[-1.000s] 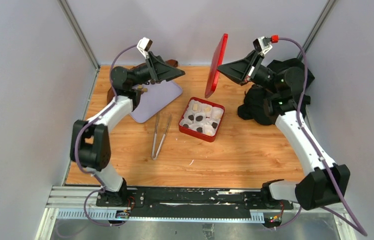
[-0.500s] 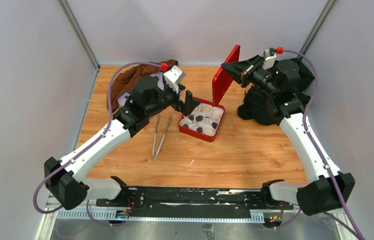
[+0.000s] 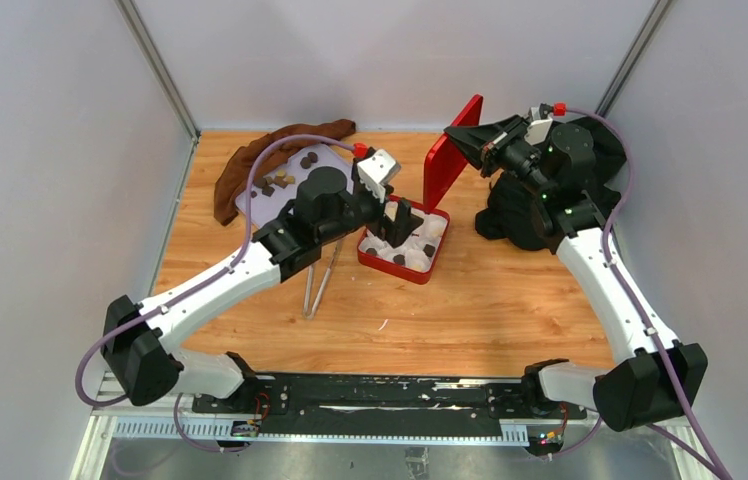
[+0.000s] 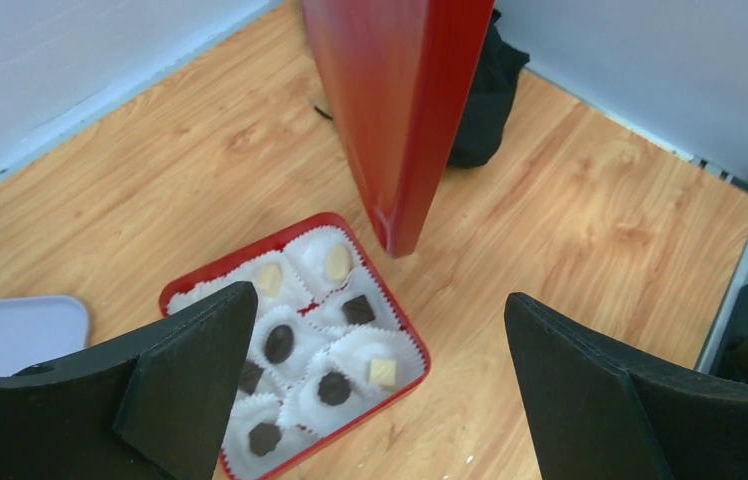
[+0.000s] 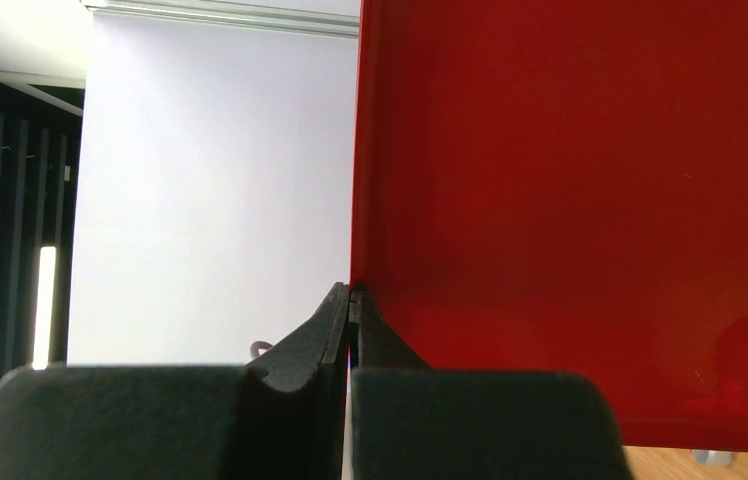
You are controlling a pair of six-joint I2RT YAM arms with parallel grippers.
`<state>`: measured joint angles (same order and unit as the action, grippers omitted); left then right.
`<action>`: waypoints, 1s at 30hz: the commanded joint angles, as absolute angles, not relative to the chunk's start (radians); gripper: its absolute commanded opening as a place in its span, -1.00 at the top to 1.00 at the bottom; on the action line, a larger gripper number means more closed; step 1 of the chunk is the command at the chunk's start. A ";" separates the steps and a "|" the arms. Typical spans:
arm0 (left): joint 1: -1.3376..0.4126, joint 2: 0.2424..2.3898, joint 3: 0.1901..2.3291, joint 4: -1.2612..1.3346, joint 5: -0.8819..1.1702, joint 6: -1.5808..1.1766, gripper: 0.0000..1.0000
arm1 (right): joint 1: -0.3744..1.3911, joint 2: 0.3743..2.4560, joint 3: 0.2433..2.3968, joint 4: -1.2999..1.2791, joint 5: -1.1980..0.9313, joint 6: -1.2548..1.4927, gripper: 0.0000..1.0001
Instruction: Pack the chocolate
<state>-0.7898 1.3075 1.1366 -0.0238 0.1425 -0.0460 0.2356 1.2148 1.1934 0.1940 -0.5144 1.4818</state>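
Logged right gripper (image 5: 350, 295) clamped on upright glossy red plastic lid (image 5: 570, 200), held clear of square red box (image 3: 397, 268) so wide-open, empty left gripper (image 4: 380, 310) overhead can take hold of lid; dark and cream chocolate pieces (image 4: 279, 343) in white paper cups (image 4: 358, 348); apparently further pieces (image 3: 272, 183) on lavender tray (image 4: 10, 335) behind.

A red box (image 3: 390, 268) lined with white paper cups (image 4: 345, 350) has a red lid (image 3: 452, 155) held tilted in the air above it. Metal tongs (image 3: 318, 285) lie just left of the box, with a lavender tray (image 3: 290, 165) and brown cloth (image 3: 250, 160) beyond them. A black bundle (image 3: 505, 222) sits to the box's right.
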 commanded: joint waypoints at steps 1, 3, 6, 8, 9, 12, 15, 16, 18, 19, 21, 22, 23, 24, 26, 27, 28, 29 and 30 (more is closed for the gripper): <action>-0.815 1.339 1.177 0.094 0.140 -0.133 -1.00 | 0.228 1.200 1.183 0.282 -0.514 1.507 1.00; -0.829 1.369 1.196 0.120 0.094 -0.143 -0.99 | 0.232 1.205 1.185 0.293 -0.516 1.510 1.00; -0.853 1.440 1.237 0.125 0.042 -0.132 -0.97 | 0.236 1.212 1.185 0.303 -0.520 1.520 1.00; -0.864 1.475 1.255 0.133 0.020 -0.132 -0.95 | 0.239 1.212 1.180 0.310 -0.520 1.530 1.00; -0.867 1.487 1.257 0.140 0.006 -0.131 -0.95 | 0.240 1.212 1.177 0.312 -0.520 1.534 1.00; -0.876 1.503 1.260 0.172 -0.041 -0.131 -0.91 | 0.241 1.207 1.168 0.319 -0.523 1.542 1.00; -0.880 1.522 1.270 0.203 -0.083 -0.130 -0.82 | 0.241 1.207 1.164 0.315 -0.523 1.548 1.00; -0.884 1.530 1.273 0.210 -0.101 -0.127 -0.78 | 0.241 1.208 1.164 0.316 -0.525 1.551 1.00; -0.895 1.536 1.280 0.221 -0.123 -0.111 -0.73 | 0.242 1.212 1.162 0.318 -0.528 1.562 1.00; -0.900 1.540 1.282 0.228 -0.139 -0.099 -0.69 | 0.243 1.215 1.160 0.321 -0.532 1.570 1.00; -0.906 1.547 1.288 0.241 -0.156 -0.090 -0.61 | 0.244 1.218 1.154 0.334 -0.535 1.588 1.00; -0.907 1.553 1.291 0.247 -0.160 -0.090 -0.57 | 0.245 1.219 1.153 0.338 -0.535 1.595 1.00; -0.907 1.558 1.293 0.250 -0.162 -0.090 -0.51 | 0.246 1.221 1.151 0.343 -0.537 1.599 1.00; -0.907 1.564 1.296 0.254 -0.164 -0.092 -0.45 | 0.247 1.222 1.151 0.347 -0.537 1.603 1.00; -0.907 1.568 1.298 0.263 -0.171 -0.095 -0.34 | 0.246 1.224 1.148 0.351 -0.540 1.611 1.00; -0.907 1.568 1.298 0.267 -0.171 -0.095 -0.28 | 0.247 1.224 1.147 0.351 -0.541 1.613 1.00; -0.907 1.568 1.298 0.271 -0.170 -0.098 -0.21 | 0.247 1.225 1.144 0.352 -0.544 1.620 1.00; -0.906 1.569 1.297 0.273 -0.168 -0.100 -0.11 | 0.247 1.226 1.136 0.359 -0.546 1.631 1.00; -0.907 1.569 1.296 0.274 -0.165 -0.101 -0.03 | 0.247 1.226 1.126 0.376 -0.546 1.647 1.00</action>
